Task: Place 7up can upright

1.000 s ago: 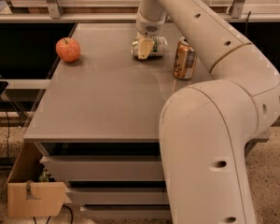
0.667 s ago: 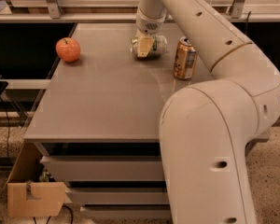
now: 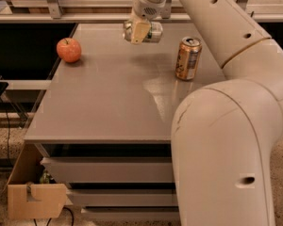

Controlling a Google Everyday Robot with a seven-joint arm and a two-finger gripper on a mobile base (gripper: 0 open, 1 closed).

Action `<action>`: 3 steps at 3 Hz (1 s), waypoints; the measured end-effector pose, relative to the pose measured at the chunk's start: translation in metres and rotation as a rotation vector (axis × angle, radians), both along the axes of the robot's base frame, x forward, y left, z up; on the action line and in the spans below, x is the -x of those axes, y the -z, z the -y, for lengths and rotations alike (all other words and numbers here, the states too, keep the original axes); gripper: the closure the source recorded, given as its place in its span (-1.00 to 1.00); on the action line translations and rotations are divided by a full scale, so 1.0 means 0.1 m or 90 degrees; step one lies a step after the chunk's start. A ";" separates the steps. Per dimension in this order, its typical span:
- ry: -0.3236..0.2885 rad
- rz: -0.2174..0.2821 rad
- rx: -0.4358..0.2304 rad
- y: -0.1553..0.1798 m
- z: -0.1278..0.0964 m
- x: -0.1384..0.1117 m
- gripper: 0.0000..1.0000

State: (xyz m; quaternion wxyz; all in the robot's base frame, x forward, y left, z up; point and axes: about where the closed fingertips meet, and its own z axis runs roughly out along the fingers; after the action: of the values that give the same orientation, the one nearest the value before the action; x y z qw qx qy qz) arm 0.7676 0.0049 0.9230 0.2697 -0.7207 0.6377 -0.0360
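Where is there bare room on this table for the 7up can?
The gripper holds the 7up can above the far edge. Bare table lies between the apple and the gold can, and across the near side in front of them. It is crowded only beside the gold can.

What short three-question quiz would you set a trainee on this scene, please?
1. True or false: the gripper, over the far part of the table, holds the 7up can on its side, clear of the surface.
2. Which thing stands upright on the table, to the right of the held can in the view? A. a bottle B. a gold can C. a cup
3. Fill in: the fruit near the table's left edge in the view is an ___.
Key: 1 true; 2 B; 3 apple.
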 end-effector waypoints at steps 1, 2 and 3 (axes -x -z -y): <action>-0.005 0.011 -0.065 -0.26 -0.23 0.14 1.00; -0.008 0.003 -0.176 -0.37 -0.43 0.23 1.00; -0.026 -0.022 -0.305 -0.41 -0.67 0.25 1.00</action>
State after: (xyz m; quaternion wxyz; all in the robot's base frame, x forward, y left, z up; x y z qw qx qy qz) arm 0.7422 0.0719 0.9644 0.4227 -0.6492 0.6180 0.1342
